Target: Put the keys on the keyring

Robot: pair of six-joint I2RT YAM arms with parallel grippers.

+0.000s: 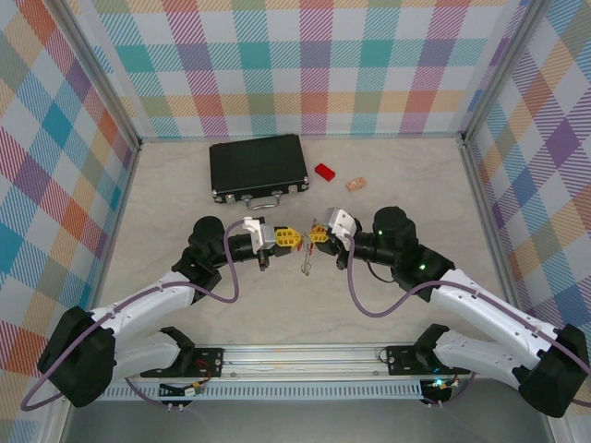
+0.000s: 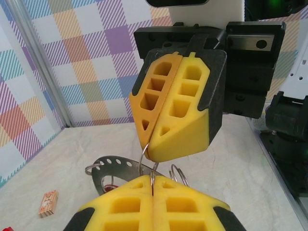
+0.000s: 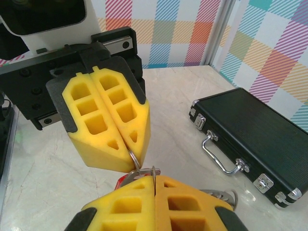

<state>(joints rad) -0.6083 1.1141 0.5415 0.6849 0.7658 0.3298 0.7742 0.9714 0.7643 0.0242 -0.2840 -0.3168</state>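
Two arms meet over the middle of the pale surface (image 1: 166,203). At the far side lies a black case (image 1: 258,165) with a metal handle and latches; no brand or lettering can be read on it.

The left end effector (image 1: 284,240) and the right end effector (image 1: 318,233) stand tip to tip. Each has its yellow foam pads pressed together on thin wire of the keyring (image 2: 115,164), which hangs between them above the surface, near the centre.

Judged as a thing to handle, the keyring is light, stiff and springy. Its smooth wire is likely to slip or twist in soft foam. The surest hold is probably on the wire close beside the small loops, which leaves the opening free.

A thin silver piece (image 1: 304,267) dangles beneath the ring. It is probably one of the keys: small, rigid and flat, and best pinched by the head. A red patch shows under the ring in the right wrist view, and I cannot tell whether it is a key head or part of the ring.

A red block (image 1: 324,172) sits to the right of the case. A small tan block (image 2: 48,203) carries markings too small to read.
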